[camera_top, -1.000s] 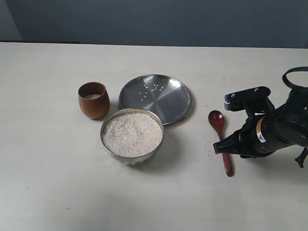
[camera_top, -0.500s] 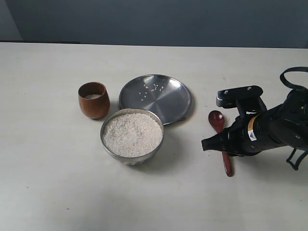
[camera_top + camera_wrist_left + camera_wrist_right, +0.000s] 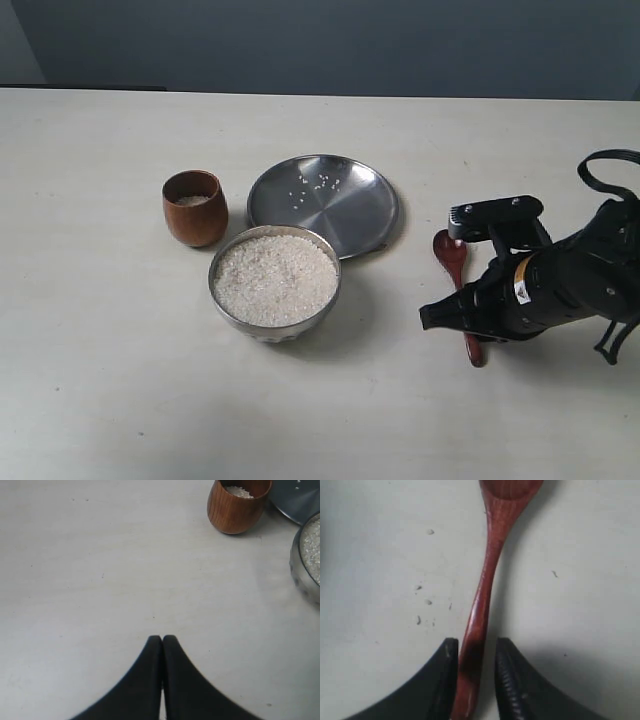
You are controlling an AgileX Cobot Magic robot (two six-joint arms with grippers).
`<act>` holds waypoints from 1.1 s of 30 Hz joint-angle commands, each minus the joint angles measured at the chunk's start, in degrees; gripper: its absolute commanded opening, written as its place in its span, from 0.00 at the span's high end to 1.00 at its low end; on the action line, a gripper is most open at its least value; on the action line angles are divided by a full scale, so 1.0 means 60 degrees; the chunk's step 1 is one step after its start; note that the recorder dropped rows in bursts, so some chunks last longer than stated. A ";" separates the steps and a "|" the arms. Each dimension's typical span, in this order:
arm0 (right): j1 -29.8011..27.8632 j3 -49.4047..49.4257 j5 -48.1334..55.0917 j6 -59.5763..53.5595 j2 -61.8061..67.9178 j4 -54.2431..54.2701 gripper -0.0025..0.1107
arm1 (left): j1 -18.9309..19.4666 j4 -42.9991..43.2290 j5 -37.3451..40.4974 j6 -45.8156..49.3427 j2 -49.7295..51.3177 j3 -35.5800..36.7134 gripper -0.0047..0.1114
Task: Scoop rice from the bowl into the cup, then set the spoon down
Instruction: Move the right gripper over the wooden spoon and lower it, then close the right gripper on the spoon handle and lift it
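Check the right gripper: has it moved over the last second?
Yes. In the exterior view the right gripper has shifted left, toward the bowl, crossing over the spoon, which has stayed put.

- A robot test bench of the lab sort.
- Bare pale table [image 3: 100, 400] against a plain dark wall [image 3: 320, 45].
- A black robot arm [image 3: 590, 275] with looped cable works at the table's right edge.
- Only a bowl [image 3: 262, 327], cup [image 3: 195, 222], plate [image 3: 350, 215] and spoon [image 3: 450, 250] are laid out.
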 commanded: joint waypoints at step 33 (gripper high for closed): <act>0.0012 -0.0723 0.1610 -0.0913 -0.0752 -0.0155 0.98 | 0.0012 0.0051 -0.0120 -0.0031 0.0026 -0.0059 0.96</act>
